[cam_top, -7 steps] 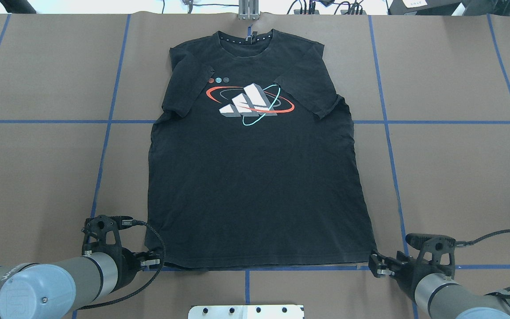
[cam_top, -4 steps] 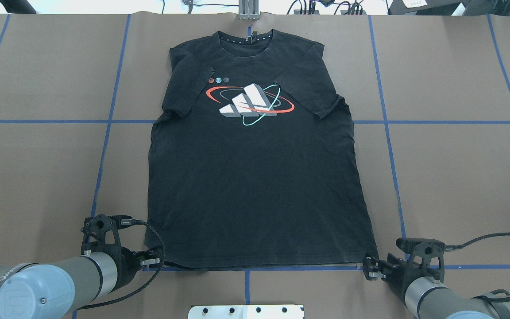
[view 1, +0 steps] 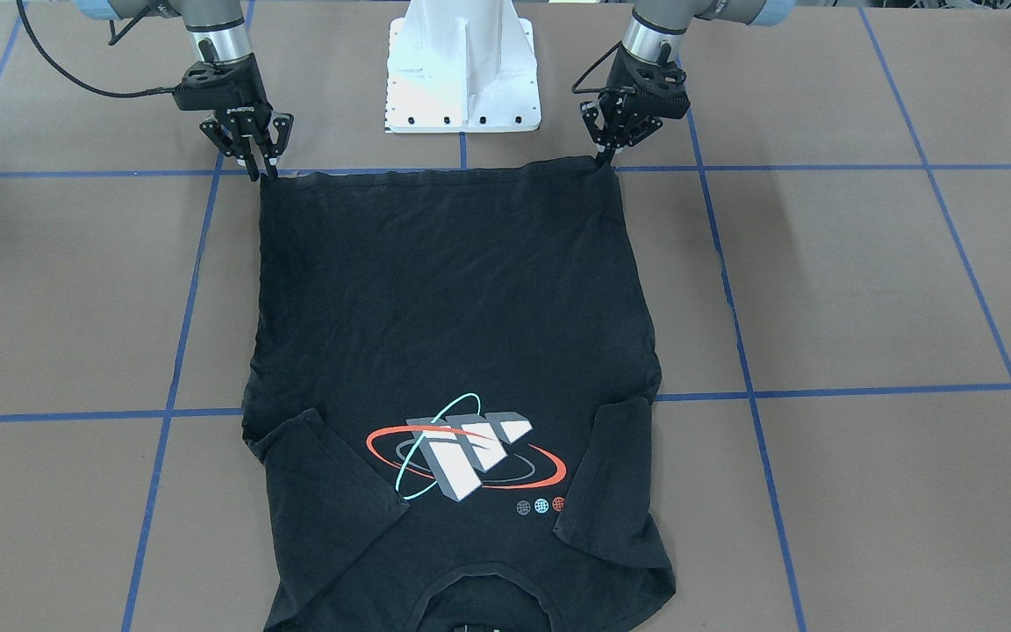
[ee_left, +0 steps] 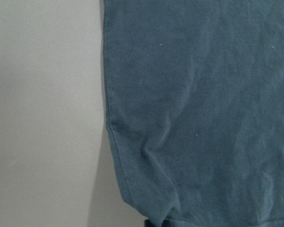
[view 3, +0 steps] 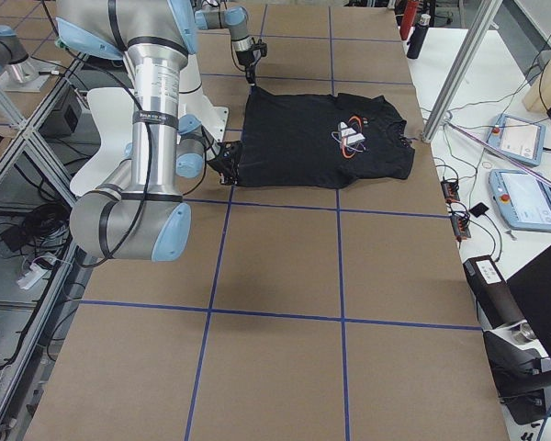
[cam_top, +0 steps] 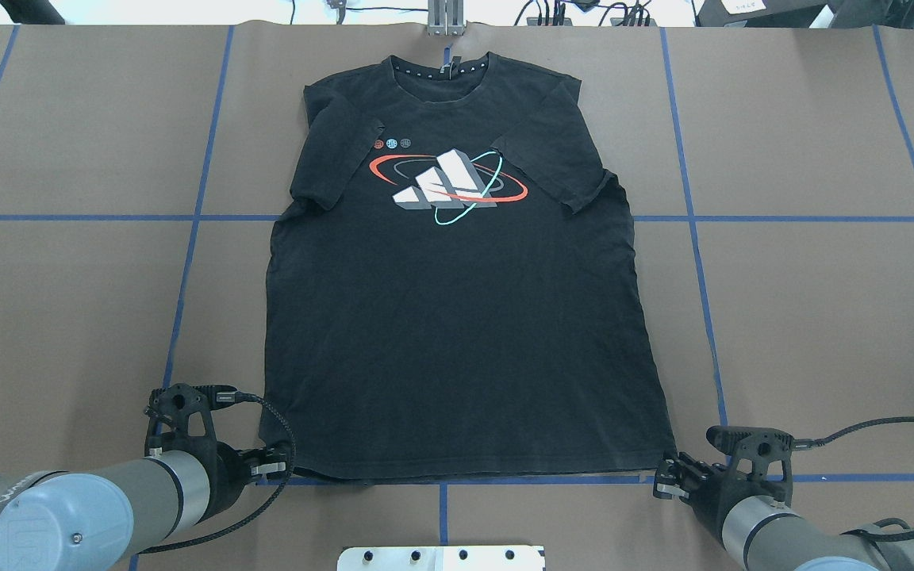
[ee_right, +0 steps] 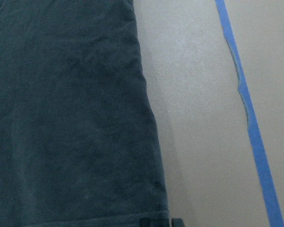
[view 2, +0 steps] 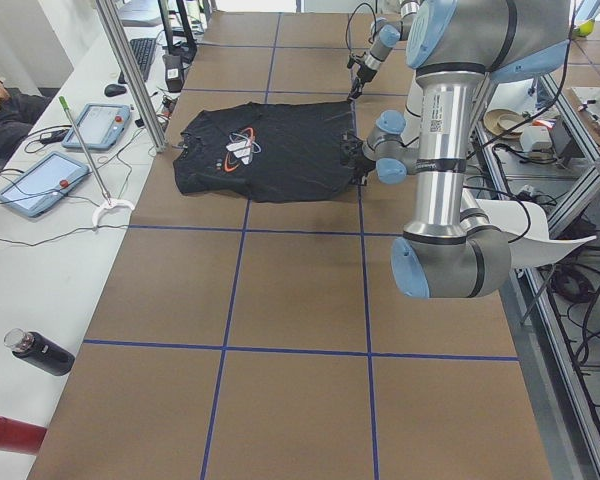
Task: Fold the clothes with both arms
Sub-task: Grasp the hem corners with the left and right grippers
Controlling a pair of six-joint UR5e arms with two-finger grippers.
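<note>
The shirt (cam_top: 457,333) carries no readable words. Its graphic (cam_top: 445,186) is three slanted grey-white blocks ringed by a red and a cyan ellipse, with three tiny round emblems (cam_top: 392,143) beside it in red, cyan and grey. White dots line the inside of the neck. A "UR" mark shows on the left arm's blue cap (cam_top: 28,539). The white lettering on the right gripper (view 1: 260,162) is too small to read.

The black shirt lies flat and face up on the brown table (cam_top: 822,317). Both sleeves are folded inward, and the hem is toward the robot. The left gripper (cam_top: 270,469) pinches one hem corner. The right gripper's jaws stand apart at the other corner.
</note>
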